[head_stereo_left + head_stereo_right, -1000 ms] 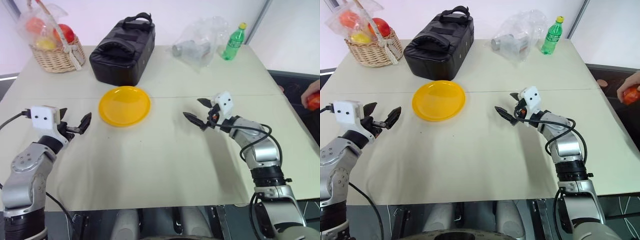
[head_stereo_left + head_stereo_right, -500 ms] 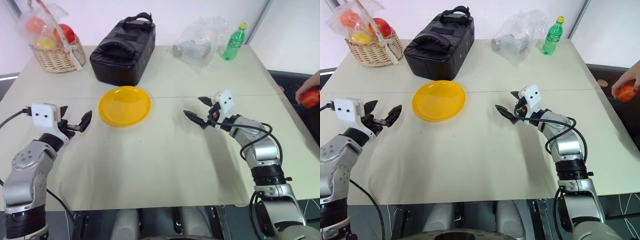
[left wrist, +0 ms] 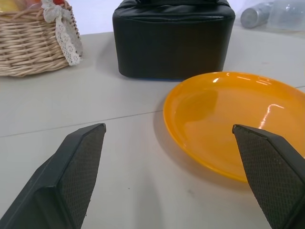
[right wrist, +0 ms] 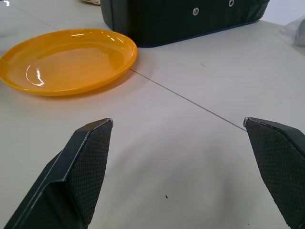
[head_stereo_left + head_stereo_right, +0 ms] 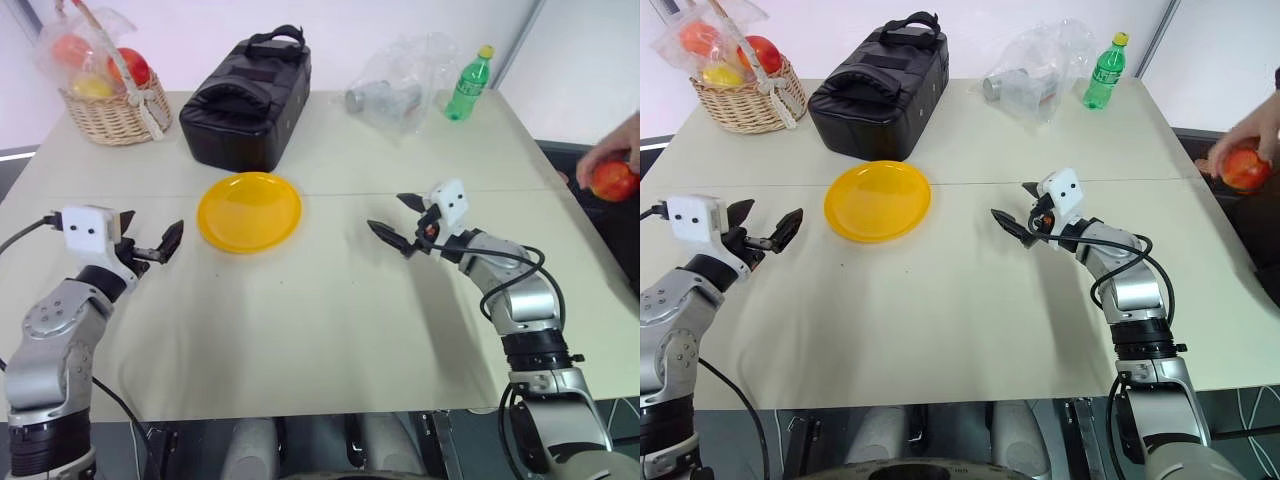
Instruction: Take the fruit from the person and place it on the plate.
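Observation:
A person's hand (image 5: 612,152) holds the red fruit (image 5: 613,181) at the far right edge, beyond the table's right side. The empty yellow plate (image 5: 249,211) lies on the table left of centre, also in the left wrist view (image 3: 233,121) and the right wrist view (image 4: 66,61). My right gripper (image 5: 397,220) hovers open over the table right of the plate, well short of the fruit, nothing between its fingers. My left gripper (image 5: 148,242) stands open a little left of the plate, also holding nothing.
A black bag (image 5: 248,90) sits behind the plate. At the back left stands a wicker basket (image 5: 112,112) of wrapped fruit. A crumpled clear bag (image 5: 396,84) and a green bottle (image 5: 467,84) occupy the back right. A seam (image 5: 420,193) crosses the table.
The person's hand has brought the fruit up and slightly inward at the right edge. Both grippers have stayed where they were.

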Robot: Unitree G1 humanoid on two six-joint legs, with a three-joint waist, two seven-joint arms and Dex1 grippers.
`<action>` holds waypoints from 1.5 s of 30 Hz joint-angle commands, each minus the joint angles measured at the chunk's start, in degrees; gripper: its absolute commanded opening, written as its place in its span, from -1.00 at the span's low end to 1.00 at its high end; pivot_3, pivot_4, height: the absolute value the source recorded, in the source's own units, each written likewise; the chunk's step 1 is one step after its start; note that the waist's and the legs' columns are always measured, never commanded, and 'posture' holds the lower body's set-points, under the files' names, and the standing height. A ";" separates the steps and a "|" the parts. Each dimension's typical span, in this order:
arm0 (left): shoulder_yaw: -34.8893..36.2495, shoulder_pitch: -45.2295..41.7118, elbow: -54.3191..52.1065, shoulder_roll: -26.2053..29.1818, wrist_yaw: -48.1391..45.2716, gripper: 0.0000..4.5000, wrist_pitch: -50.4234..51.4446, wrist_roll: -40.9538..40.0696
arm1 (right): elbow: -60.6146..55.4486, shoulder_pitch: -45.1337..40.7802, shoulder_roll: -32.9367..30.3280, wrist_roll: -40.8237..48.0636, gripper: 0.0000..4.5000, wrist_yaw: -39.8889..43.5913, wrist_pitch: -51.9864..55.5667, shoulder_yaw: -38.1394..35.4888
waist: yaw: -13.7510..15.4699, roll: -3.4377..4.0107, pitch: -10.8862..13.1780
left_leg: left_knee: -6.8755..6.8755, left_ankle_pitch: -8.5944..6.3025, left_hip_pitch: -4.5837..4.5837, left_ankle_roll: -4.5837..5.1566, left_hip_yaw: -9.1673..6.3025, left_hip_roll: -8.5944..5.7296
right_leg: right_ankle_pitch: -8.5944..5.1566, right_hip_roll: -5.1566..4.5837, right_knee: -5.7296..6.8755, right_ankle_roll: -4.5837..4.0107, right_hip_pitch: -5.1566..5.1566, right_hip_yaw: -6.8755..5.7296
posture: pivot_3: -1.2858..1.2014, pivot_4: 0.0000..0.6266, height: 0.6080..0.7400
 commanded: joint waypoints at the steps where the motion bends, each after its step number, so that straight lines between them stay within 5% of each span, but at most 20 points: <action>1: 0.77 -0.79 -0.44 0.89 -0.35 0.98 -1.20 0.26 | -1.70 -0.21 -0.14 0.07 1.00 -0.28 -0.94 -1.12 | 0.00 0.00 0.00 | 0.00 0.00 0.00 0.00 0.00 0.00 | 0.00 0.00 0.00 0.00 0.00 0.00 | 0.03 -0.52 1.00; 26: -0.47 -3.29 0.62 1.70 -2.77 0.98 -1.32 0.30 | -1.20 -0.11 0.10 -0.14 1.00 -0.62 -1.73 -0.97 | 0.00 0.00 0.00 | 0.00 0.00 0.00 0.00 0.00 0.00 | 0.00 0.00 0.00 0.00 0.00 0.00 | 0.03 -0.52 1.00; 38: 2.90 -5.17 -7.63 22.08 -22.33 0.98 16.41 -20.26 | -3.65 0.02 -1.05 1.00 1.00 -0.64 0.13 -2.23 | -0.20 0.04 0.02 | -0.03 0.00 0.02 0.00 0.00 0.01 | -0.01 0.01 -0.01 -0.02 -0.01 0.00 | 0.03 -0.52 1.00; 45: 0.71 -7.85 -6.28 22.65 -22.33 0.98 16.69 -20.52 | -11.11 -2.85 0.37 6.49 1.00 -1.67 6.40 -4.23 | -0.14 0.07 0.05 | -0.03 0.00 0.01 0.00 0.00 0.01 | -0.01 0.02 0.00 -0.02 -0.03 0.01 | 0.03 -0.52 1.00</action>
